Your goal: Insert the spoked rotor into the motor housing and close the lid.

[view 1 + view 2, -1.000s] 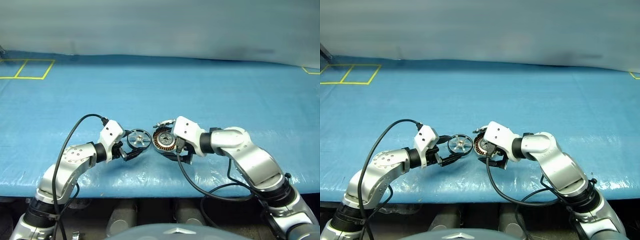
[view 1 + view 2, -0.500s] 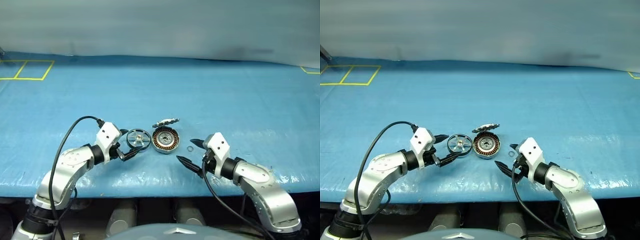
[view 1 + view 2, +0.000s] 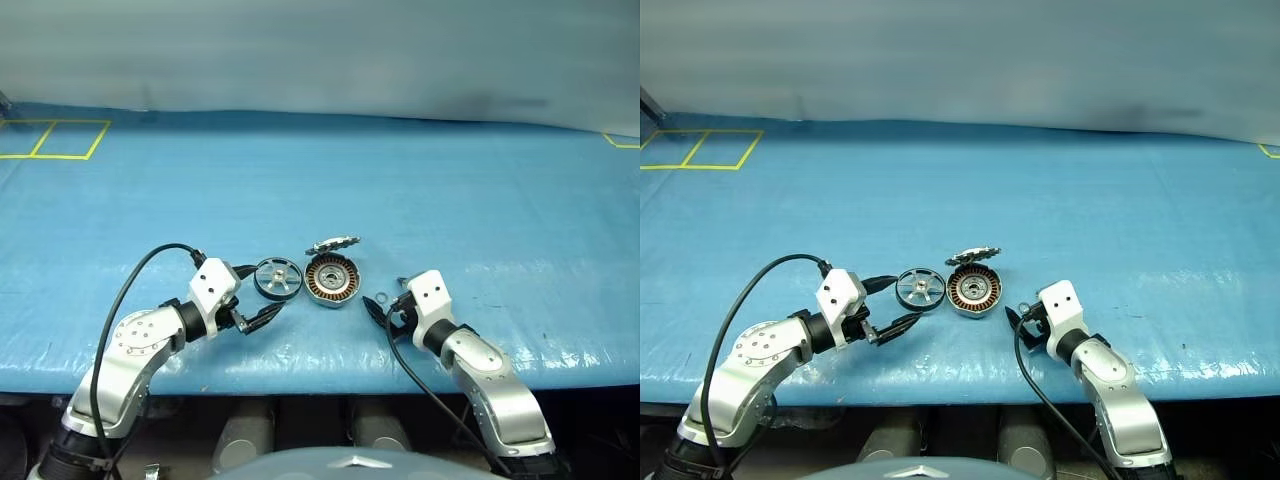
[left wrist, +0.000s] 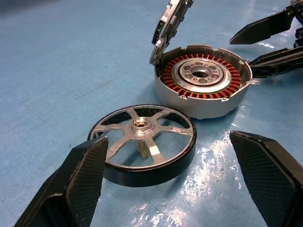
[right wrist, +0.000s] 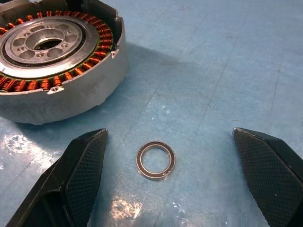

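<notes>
While both grippers stand with fingers spread wide and hold nothing, the motor housing [image 3: 331, 279] lies flat on the blue table cover [image 3: 420, 190], its copper windings and grey hub facing up. Taking the housing as the landmark: the spoked rotor [image 3: 278, 277] lies flat just beside it on its left, apart from it by a narrow gap, hub up. The lid [image 3: 333, 244] leans tilted against the housing's far rim, touching it as far as the left wrist view lets one judge, its ribbed face turned toward the housing. A small metal ring [image 5: 155, 160] lies flat on the cover to the housing's right, near it but not touching. The left gripper [image 3: 256, 296] hangs at the rotor's near-left side, one finger to each side of it. The right gripper [image 3: 387, 299] sits right of the housing, its fingers bracketing the ring.
</notes>
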Controlling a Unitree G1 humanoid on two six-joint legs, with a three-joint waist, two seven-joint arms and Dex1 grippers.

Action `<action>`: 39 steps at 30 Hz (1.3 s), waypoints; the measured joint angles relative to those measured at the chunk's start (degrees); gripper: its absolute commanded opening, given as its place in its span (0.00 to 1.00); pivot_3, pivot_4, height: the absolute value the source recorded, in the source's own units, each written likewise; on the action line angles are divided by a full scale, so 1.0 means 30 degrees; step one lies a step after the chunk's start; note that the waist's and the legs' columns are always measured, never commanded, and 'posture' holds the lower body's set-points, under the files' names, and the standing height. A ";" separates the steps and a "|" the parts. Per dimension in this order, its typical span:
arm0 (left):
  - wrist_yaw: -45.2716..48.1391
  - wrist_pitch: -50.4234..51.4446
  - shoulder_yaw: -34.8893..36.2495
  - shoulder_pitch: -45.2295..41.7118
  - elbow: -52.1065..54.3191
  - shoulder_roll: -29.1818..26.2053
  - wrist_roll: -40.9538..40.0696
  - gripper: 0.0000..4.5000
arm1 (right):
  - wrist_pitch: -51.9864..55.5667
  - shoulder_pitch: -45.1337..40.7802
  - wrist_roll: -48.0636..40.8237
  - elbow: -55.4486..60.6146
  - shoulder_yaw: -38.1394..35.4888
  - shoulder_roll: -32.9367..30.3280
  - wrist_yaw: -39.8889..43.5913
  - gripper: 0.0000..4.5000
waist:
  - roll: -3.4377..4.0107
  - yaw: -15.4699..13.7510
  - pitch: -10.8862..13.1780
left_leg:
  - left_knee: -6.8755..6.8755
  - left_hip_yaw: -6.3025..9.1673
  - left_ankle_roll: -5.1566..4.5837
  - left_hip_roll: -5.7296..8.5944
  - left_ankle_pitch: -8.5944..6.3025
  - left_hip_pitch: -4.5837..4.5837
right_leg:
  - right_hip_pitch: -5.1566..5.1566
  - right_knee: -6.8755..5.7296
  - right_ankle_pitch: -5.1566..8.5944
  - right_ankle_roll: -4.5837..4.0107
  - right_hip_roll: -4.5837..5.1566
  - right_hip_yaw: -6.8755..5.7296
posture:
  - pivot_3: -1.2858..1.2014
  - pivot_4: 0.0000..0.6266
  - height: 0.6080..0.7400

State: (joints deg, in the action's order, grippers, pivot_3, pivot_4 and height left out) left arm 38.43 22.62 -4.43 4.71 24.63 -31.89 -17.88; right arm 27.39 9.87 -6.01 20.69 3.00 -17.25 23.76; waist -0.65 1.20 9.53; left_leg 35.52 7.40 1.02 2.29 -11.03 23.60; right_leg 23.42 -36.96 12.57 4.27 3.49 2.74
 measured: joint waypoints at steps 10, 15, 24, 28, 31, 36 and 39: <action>-0.0292 -0.1871 0.0037 0.1592 -0.0397 0.0912 0.0492 1.00 | -0.0397 0.0698 -0.0555 0.0075 -0.0029 0.0360 -0.0054 0.95 | 0.0004 0.0027 -0.0016 | 0.0002 0.0004 -0.0001 -0.0004 -0.0001 -0.0007 | -0.0009 0.0000 0.0002 -0.0002 -0.0002 -0.0004 | 0.52 0.24 1.00; -0.0029 -0.1941 -0.0033 0.2219 -0.0528 0.1048 0.0474 1.00 | -0.0484 0.0800 -0.0641 0.0068 -0.0092 0.0358 -0.0116 0.63 | 0.0006 0.0063 -0.0020 | 0.0004 0.0002 0.0000 -0.0011 -0.0002 -0.0014 | -0.0011 -0.0002 0.0004 -0.0004 -0.0001 -0.0001 | 0.52 0.24 1.00; 0.0517 -0.1685 -0.0145 0.2442 -0.0878 0.1072 -0.0114 1.00 | -0.0597 0.0739 -0.0742 -0.0069 -0.0103 0.0361 -0.0159 0.15 | 0.0010 0.0059 -0.0020 | 0.0001 0.0005 0.0000 -0.0020 -0.0002 -0.0010 | -0.0007 -0.0001 0.0006 -0.0006 0.0001 -0.0004 | 0.52 0.24 1.00; 0.0390 -0.1819 -0.0145 0.2528 -0.1168 0.1181 -0.0067 1.00 | -0.0384 0.0742 -0.0798 0.0106 -0.0087 0.0320 -0.0184 0.15 | 0.0012 0.0054 -0.0019 | 0.0002 0.0005 0.0000 -0.0028 -0.0002 -0.0005 | -0.0005 0.0001 0.0006 -0.0006 0.0003 -0.0003 | 0.52 0.24 1.00; 0.0120 -0.2154 -0.0105 0.2523 -0.1198 0.1400 -0.0014 1.00 | 0.0026 0.0696 -0.0875 0.0698 -0.0082 0.0247 -0.0134 0.15 | 0.0026 0.0047 -0.0010 | 0.0002 -0.0002 0.0001 -0.0095 -0.0002 0.0004 | 0.0004 0.0001 0.0006 -0.0005 0.0004 0.0000 | 0.52 0.24 1.00; -0.0010 -0.2754 0.0040 0.2227 -0.1196 0.1610 -0.0032 1.00 | 0.0634 -0.0596 -0.1566 0.2572 -0.0391 0.0242 -0.0277 0.15 | 0.0028 0.0042 -0.0009 | 0.0002 -0.0011 0.0000 -0.0114 -0.0001 -0.0001 | 0.0004 -0.0002 0.0006 -0.0006 -0.0006 -0.0015 | 0.52 0.24 1.00; 0.0020 -0.2760 0.0178 0.2144 -0.1196 0.1600 -0.0056 1.00 | 0.1127 -0.1221 -0.2030 0.3354 -0.0602 0.0239 -0.0423 0.15 | 0.0026 0.0040 -0.0010 | -0.0005 -0.0012 -0.0001 -0.0112 -0.0002 0.0003 | 0.0005 0.0008 0.0005 -0.0006 -0.0005 -0.0017 | 0.52 0.24 1.00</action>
State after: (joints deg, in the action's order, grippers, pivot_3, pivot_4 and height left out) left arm 38.49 14.34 -3.90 11.14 21.04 -27.09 -18.05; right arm 30.77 6.20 -12.10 30.76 1.20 -16.53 22.49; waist -0.57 1.32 9.50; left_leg 35.50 7.37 1.02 1.96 -11.03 23.61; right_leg 23.43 -36.93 12.58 4.25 3.47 2.69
